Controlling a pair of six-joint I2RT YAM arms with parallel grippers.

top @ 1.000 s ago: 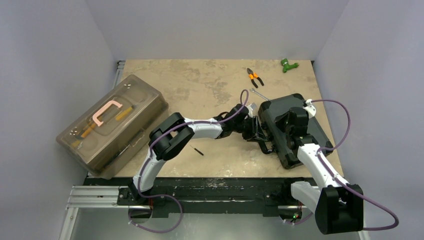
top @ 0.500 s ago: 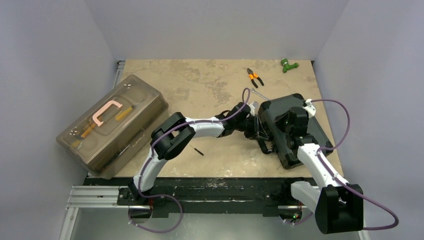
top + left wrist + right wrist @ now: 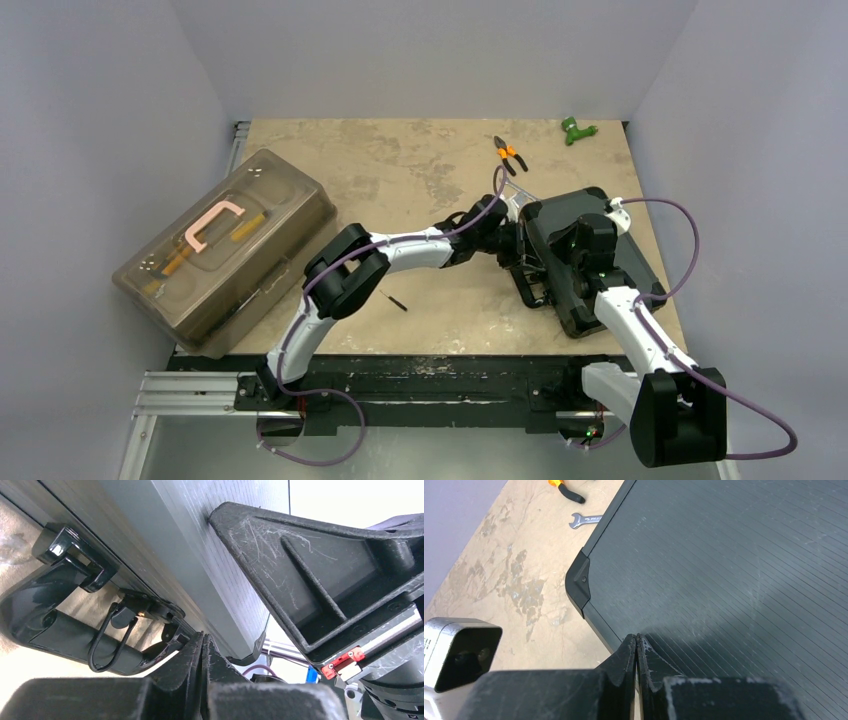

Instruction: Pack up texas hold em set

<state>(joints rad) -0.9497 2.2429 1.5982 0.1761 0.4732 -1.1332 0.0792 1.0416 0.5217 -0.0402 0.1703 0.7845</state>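
The black hard case [image 3: 592, 262] lies closed at the right of the table. Chips, card decks and buttons are hidden. My left gripper [image 3: 516, 243] is shut and empty, pressed against the case's left side by its handle [image 3: 532, 290]. In the left wrist view the shut gripper [image 3: 202, 641] sits just under the case's side wall [image 3: 165, 545], with the black handle [image 3: 55, 630] and a latch [image 3: 145, 611] to its left. My right gripper [image 3: 578, 250] is shut and rests on the lid. In the right wrist view it [image 3: 637, 638] is near the lid's [image 3: 734, 555] corner.
A translucent brown toolbox with a pink handle [image 3: 225, 255] stands at the left. Orange pliers [image 3: 510, 153] and a green object [image 3: 577, 129] lie at the back. A wrench [image 3: 585, 519] lies by the case's far corner. A small dark stick [image 3: 397, 301] lies mid-table.
My left gripper has moved along the case's left side, away from the arm bases, and has closed. The right arm and the case have barely moved.
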